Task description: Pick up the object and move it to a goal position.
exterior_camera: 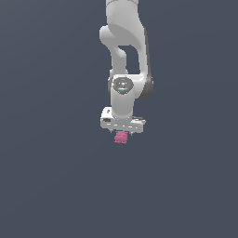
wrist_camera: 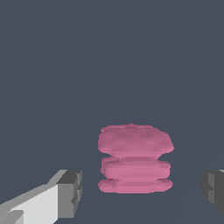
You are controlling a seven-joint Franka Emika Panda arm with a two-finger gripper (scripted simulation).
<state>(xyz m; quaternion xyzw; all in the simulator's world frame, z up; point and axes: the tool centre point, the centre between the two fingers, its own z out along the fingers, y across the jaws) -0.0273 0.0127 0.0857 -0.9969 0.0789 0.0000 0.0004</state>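
The object [wrist_camera: 134, 159] is a small pink, lumpy piece built of three stacked ridges: a broad, rounded top layer and two flatter layers beneath it, with shallow grooves between them. In the exterior view the object [exterior_camera: 121, 137] shows just under the white tool [exterior_camera: 122, 132], peeking out below the tool's wide body and clearly narrower than it. In the wrist view the tool [wrist_camera: 142, 190] is spread: one finger [wrist_camera: 69, 192] with its dark grey pad stands on one side of the object and the other pad [wrist_camera: 214, 190] on the opposite side, each with a visible gap to the pink surface, so nothing is pinched. The gap on the second finger's side looks somewhat wider than the other. The object sits between the fingers, roughly at pad level, on a plain dark blue-grey ground [exterior_camera: 56, 186] that fills both views. No edge of this ground shows anywhere, and open room lies all around the arm [exterior_camera: 124, 56] and the object.
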